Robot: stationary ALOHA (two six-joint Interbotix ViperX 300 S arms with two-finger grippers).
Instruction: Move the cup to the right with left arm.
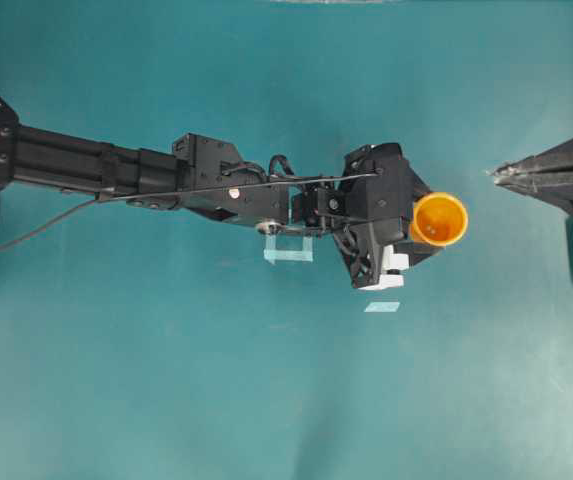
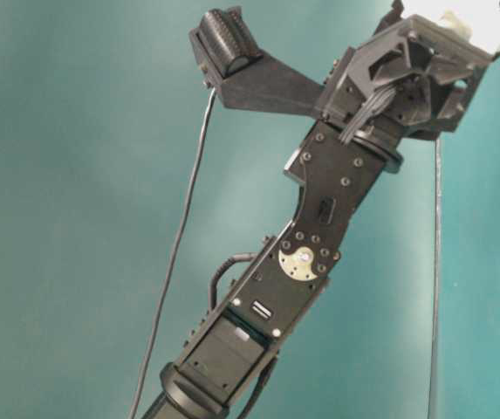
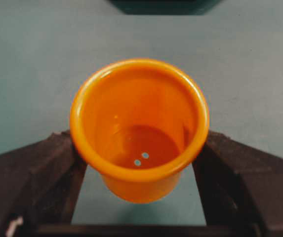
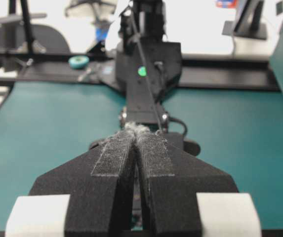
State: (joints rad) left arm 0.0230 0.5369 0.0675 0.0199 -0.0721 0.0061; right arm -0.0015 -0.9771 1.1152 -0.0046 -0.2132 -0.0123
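The orange cup [image 1: 440, 218] sits between the fingers of my left gripper [image 1: 428, 222], right of the table's middle. In the left wrist view the cup [image 3: 140, 123] fills the centre, mouth up and tilted a little toward the camera. Both black fingers [image 3: 47, 168] press its sides just under the rim, and a shadow lies on the table below its base. My left gripper [image 3: 140, 143] is shut on the cup. My right gripper [image 1: 492, 173] rests at the right edge with its tips together, a short gap from the cup. Its padded tips [image 4: 136, 132] touch. The table-level view hides the cup.
Two pale tape marks lie on the teal table, one [image 1: 288, 250] under the left arm's wrist and one [image 1: 382, 307] below the gripper. The left arm [image 2: 319, 218] stretches from the left edge across the middle. Black frame posts stand at both sides.
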